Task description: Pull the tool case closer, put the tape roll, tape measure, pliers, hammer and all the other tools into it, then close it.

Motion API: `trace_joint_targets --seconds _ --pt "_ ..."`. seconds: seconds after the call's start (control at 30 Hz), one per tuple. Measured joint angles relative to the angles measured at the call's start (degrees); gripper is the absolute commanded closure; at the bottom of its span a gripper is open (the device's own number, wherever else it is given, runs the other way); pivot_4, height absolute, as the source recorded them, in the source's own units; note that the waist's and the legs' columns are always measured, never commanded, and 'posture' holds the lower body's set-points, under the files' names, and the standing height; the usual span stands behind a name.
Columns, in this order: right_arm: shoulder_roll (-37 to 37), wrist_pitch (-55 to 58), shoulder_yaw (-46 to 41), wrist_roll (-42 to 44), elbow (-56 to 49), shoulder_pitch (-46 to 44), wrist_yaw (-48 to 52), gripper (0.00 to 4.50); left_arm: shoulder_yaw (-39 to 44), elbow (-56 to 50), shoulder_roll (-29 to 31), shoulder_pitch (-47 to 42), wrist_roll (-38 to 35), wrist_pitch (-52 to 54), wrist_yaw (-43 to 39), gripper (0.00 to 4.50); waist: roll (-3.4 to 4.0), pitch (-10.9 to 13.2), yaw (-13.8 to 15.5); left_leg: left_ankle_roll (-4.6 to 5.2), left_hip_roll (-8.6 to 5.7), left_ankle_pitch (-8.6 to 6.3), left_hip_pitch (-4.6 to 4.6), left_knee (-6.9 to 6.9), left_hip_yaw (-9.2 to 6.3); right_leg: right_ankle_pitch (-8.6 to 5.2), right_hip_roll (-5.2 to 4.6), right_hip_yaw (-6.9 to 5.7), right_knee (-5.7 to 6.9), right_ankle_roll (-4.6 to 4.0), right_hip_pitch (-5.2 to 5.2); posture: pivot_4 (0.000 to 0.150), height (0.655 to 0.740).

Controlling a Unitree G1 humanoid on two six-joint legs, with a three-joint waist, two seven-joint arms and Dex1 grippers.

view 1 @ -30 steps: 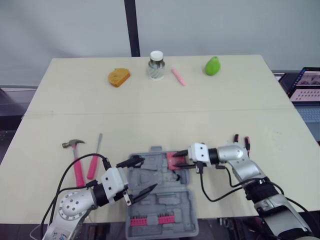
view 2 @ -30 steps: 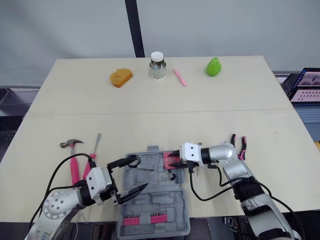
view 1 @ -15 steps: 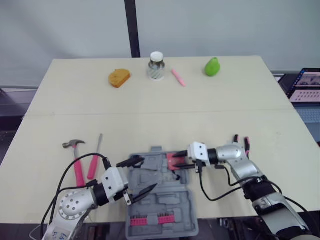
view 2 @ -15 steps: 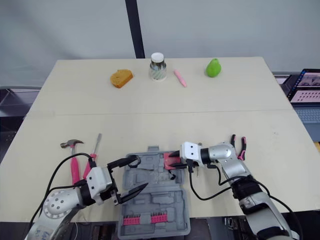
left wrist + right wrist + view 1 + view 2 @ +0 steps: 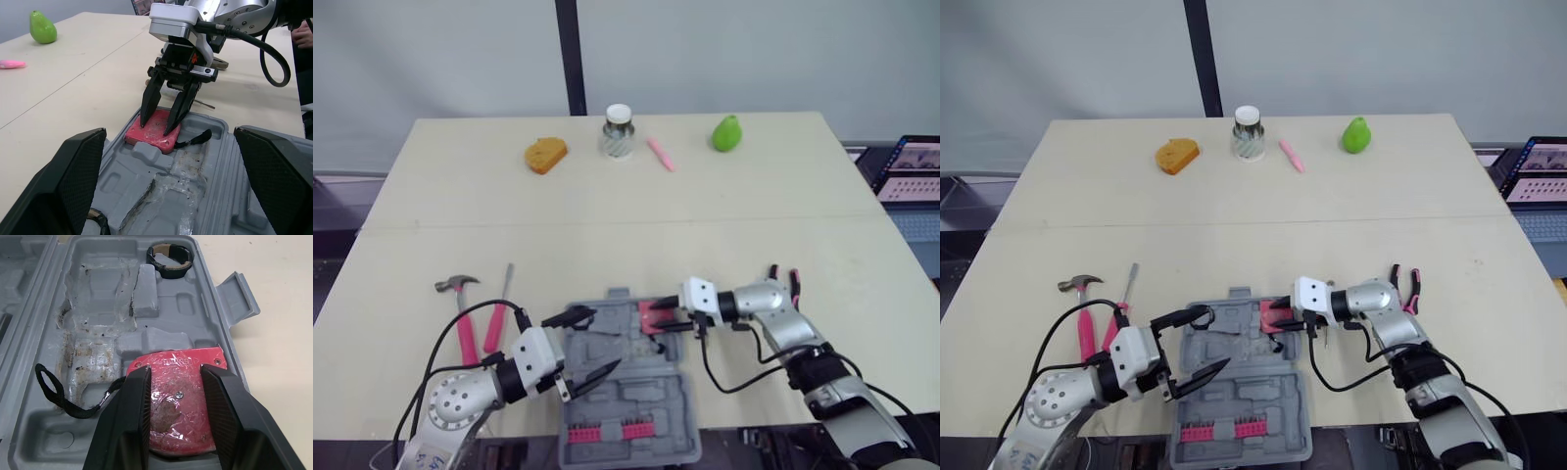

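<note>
The grey tool case lies open at the table's front edge. A pink tape measure lies flat in its far right corner, black strap trailing. My right gripper is partly closed, its fingertips resting on top of the tape measure. The black tape roll sits in the case's far left corner. My left gripper hovers wide open over the case's left side, holding nothing. The pink-handled hammer and a pink screwdriver lie left of the case. Pink-handled pliers lie behind my right arm.
A row of pink bits fills the case's near half. Along the far edge stand an orange bread-like piece, a lidded jar, a pink pen and a green pear. A laptop sits off the table's right.
</note>
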Motion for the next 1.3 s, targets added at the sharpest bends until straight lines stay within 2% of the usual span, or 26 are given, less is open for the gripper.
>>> trace_joint_targets --seconds 0.57,0.67,0.77,0.8,0.83,0.97,1.1,1.3 --pt "-0.1 3.6 -0.1 0.9 -1.9 0.3 0.6 2.80 -0.1 0.3 0.0 -1.3 0.2 0.3 0.1 0.00 -0.02 -0.1 0.1 -0.02 0.01 -0.02 0.01 -0.04 0.00 -0.01 0.00 -0.01 -0.03 -0.02 0.01 0.150 0.7400" --pt "-0.4 7.3 -1.0 3.5 -5.9 2.7 2.0 2.80 0.2 0.3 0.3 -1.2 0.0 1.8 0.5 0.00 0.02 -0.1 0.1 -0.02 0.01 -0.03 -0.05 -0.07 -0.01 -0.01 0.00 -0.01 -0.10 -0.01 -0.02 0.150 0.7400" --pt "-3.8 15.2 -3.1 8.0 -13.2 6.0 2.5 2.80 3.8 -0.6 0.7 -0.7 -2.7 5.6 1.6 0.00 0.11 0.0 0.2 0.00 0.00 -0.02 -0.16 -0.04 -0.01 0.00 -0.04 -0.01 -0.12 -0.01 -0.09 0.150 0.7400" --pt "-5.4 18.2 -5.0 9.8 -15.9 6.7 2.5 2.29 5.7 -0.7 1.2 -0.5 -3.9 7.1 2.0 0.00 0.12 0.0 0.3 0.00 0.00 -0.02 -0.16 -0.03 -0.01 0.00 -0.04 -0.01 -0.13 -0.01 -0.09 0.150 0.7400" --pt "-6.9 20.4 -6.8 11.3 -18.0 7.4 2.4 2.02 7.1 -0.7 1.6 -0.3 -4.8 8.3 2.2 0.00 0.12 0.0 0.3 0.00 0.00 -0.02 -0.16 -0.03 -0.01 0.00 -0.04 -0.02 -0.15 -0.01 -0.09 0.150 0.7400" --pt "-16.3 29.4 -17.3 17.8 -24.9 13.7 2.1 0.03 17.0 0.1 4.6 1.9 -9.4 12.7 2.3 0.00 0.10 0.1 0.9 0.04 0.02 -0.09 -0.20 -0.07 -0.02 0.00 -0.02 -0.05 -0.33 -0.01 -0.08 0.150 0.7400" --pt "-20.8 33.5 -26.9 21.3 -24.3 21.6 0.4 0.03 28.6 6.1 7.4 4.0 -12.2 13.9 1.7 0.00 0.11 0.1 1.4 0.07 0.04 -0.15 -0.21 -0.07 0.08 0.00 0.00 -0.04 -0.51 -0.01 -0.11 0.150 0.7400" --pt "-24.7 31.5 -39.2 21.2 -14.8 27.3 -3.2 0.03 40.9 15.7 9.8 7.8 -13.2 12.8 -0.1 0.00 0.10 0.1 1.4 0.12 0.03 -0.28 -0.18 -0.05 0.21 0.01 -0.08 -0.02 -0.56 0.02 -0.14 0.150 0.7400"
